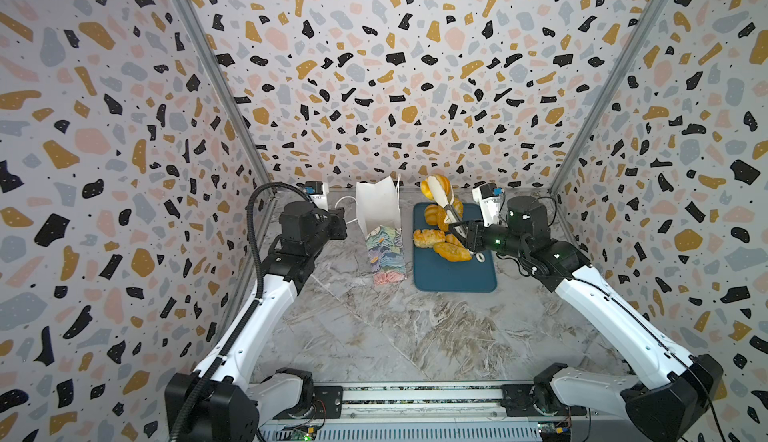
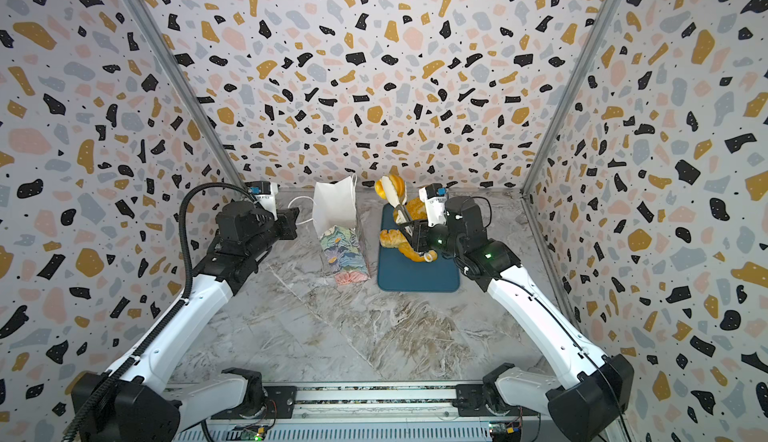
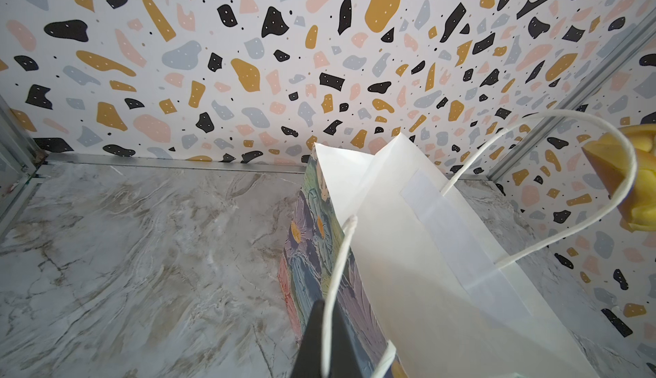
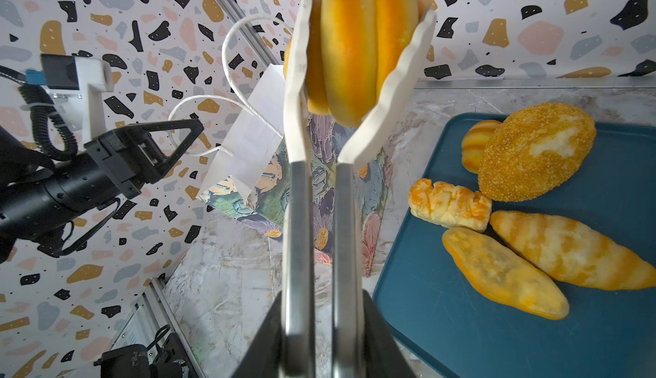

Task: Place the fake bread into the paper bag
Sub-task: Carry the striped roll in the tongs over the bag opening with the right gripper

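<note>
Tongs (image 4: 299, 216) with metal arms and white scalloped tips are clamped at their handle end between the closed-down fingers of the right gripper (image 4: 321, 323). The tong tips pinch a ridged roll (image 4: 358, 46) from both sides and hold it clear of every surface. In both top views the ridged roll (image 1: 436, 186) hangs above the far edge of the dark-blue tray (image 1: 453, 280). It is just beside the open mouth of the paper bag (image 1: 379, 211), on the bag's right, and not inside it.

The paper bag stands upright on the bench (image 1: 395, 336) near the far edge, left of the tray and close to its left edge. Its white interior faces up.

The left gripper (image 1: 338, 222) sits at the bag's left side with its jaws fully closed. A white cord handle (image 3: 337, 262) runs from the bag rim to the gripper's fingers (image 3: 319, 340). Whether the cord is pinched between them cannot be told.

Five breads lie on the far left part of the tray:
- a crumbed loaf (image 4: 536, 152) sits nearest the far edge
- a small ridged roll (image 4: 475, 142) touches the crumbed loaf
- a rectangular pastry (image 4: 447, 204) lies towards the tray's left edge
- two oblong loaves (image 4: 504, 273) lie side by side, touching
</note>
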`<state>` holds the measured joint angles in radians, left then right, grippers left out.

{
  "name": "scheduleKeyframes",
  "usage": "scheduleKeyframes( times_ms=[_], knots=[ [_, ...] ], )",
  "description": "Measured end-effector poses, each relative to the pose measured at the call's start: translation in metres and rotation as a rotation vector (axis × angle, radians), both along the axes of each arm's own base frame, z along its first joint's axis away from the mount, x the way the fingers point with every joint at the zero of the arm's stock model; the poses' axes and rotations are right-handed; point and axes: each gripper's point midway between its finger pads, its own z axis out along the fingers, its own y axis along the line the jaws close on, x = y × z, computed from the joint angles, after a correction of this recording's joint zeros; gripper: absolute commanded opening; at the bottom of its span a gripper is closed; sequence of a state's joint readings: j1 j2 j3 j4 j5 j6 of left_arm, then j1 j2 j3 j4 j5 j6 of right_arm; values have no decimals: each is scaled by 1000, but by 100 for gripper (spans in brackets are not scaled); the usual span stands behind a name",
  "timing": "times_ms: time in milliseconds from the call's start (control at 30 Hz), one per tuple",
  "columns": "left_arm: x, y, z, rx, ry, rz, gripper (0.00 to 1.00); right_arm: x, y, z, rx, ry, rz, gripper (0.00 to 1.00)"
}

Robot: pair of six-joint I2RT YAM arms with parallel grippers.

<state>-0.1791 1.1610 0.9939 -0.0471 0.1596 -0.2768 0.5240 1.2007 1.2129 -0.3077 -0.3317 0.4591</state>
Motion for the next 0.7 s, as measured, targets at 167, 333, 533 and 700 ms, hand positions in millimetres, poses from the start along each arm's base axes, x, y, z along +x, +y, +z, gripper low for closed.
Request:
scheduleKeyframes(
  times_ms=[167,333,533,700],
  knots=[
    [0,0,-1,0,0,-1,0,-3,5,3,10,-5,18,31],
    [0,0,-1,0,-1,-1,0,-10,13,14,24,-25,45,31],
    [-1,0,0,-1,-3,-1,0,-18,29,40,44,-75,79,31],
    [-1,0,0,-1,-4,-2,0,-25,45,52,46,-104,108,31]
  ],
)
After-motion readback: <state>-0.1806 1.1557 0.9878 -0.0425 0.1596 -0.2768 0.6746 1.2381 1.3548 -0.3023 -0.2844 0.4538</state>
